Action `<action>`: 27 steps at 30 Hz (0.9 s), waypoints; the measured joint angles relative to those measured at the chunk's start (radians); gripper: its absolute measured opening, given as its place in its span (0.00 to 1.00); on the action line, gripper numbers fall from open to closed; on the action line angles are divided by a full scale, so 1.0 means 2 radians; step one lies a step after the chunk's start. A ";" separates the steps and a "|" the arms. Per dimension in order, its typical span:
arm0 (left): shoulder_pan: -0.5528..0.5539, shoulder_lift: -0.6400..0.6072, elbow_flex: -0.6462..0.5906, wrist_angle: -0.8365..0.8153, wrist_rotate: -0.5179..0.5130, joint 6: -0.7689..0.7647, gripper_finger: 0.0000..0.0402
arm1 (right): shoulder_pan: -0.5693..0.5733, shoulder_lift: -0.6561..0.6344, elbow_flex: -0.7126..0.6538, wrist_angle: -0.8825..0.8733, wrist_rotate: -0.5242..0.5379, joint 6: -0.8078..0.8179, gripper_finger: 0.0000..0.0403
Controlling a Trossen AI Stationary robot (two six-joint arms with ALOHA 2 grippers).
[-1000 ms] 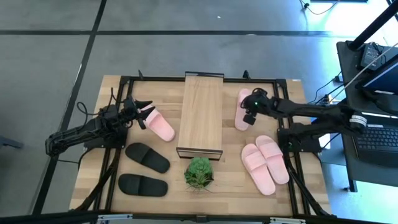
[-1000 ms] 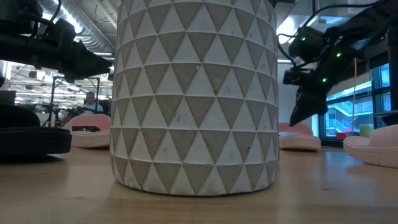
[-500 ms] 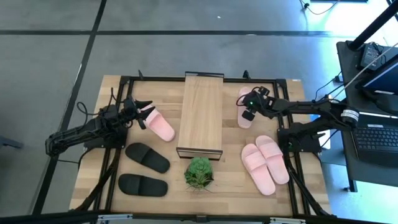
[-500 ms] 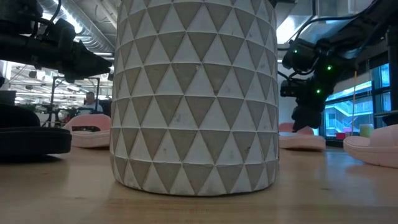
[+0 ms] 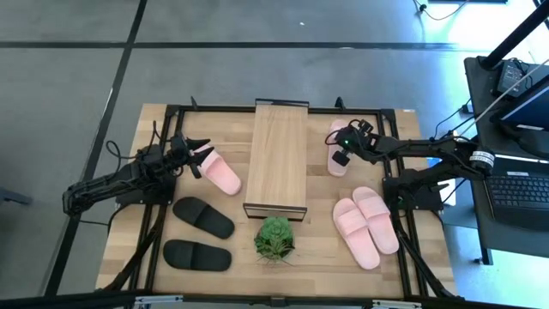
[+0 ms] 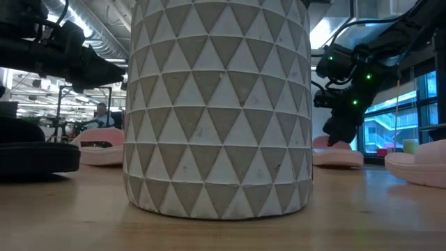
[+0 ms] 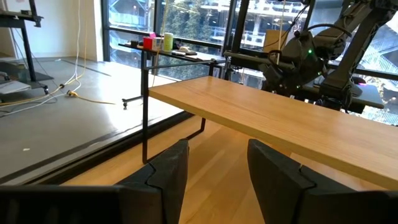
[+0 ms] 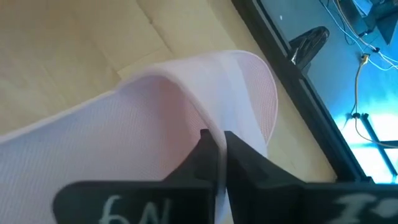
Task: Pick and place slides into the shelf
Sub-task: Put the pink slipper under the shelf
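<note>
Right gripper (image 8: pixel 214 146): I've pinched the pink slide's (image 5: pixel 336 146) strap, ready to lift it shelfward.
Left gripper (image 7: pixel 211 171): spread, empty, waiting.

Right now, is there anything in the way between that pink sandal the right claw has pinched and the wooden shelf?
Nothing visible. The right gripper is shut on the pink sandal, which lies beside the shelf with only bare tabletop between them. The potted plant sits off the shelf's near end, not between them.
</note>
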 joint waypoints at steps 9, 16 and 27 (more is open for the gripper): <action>0.000 0.000 0.000 0.000 0.000 0.000 0.39 | 0.013 -0.001 0.095 -0.094 -0.006 -0.083 0.03; 0.000 0.000 0.000 0.000 0.000 0.000 0.39 | 0.052 -0.001 0.188 -0.194 -0.010 -0.185 0.03; 0.000 0.000 0.000 0.000 0.000 0.003 0.39 | 0.089 -0.001 0.204 -0.234 -0.076 -0.323 0.03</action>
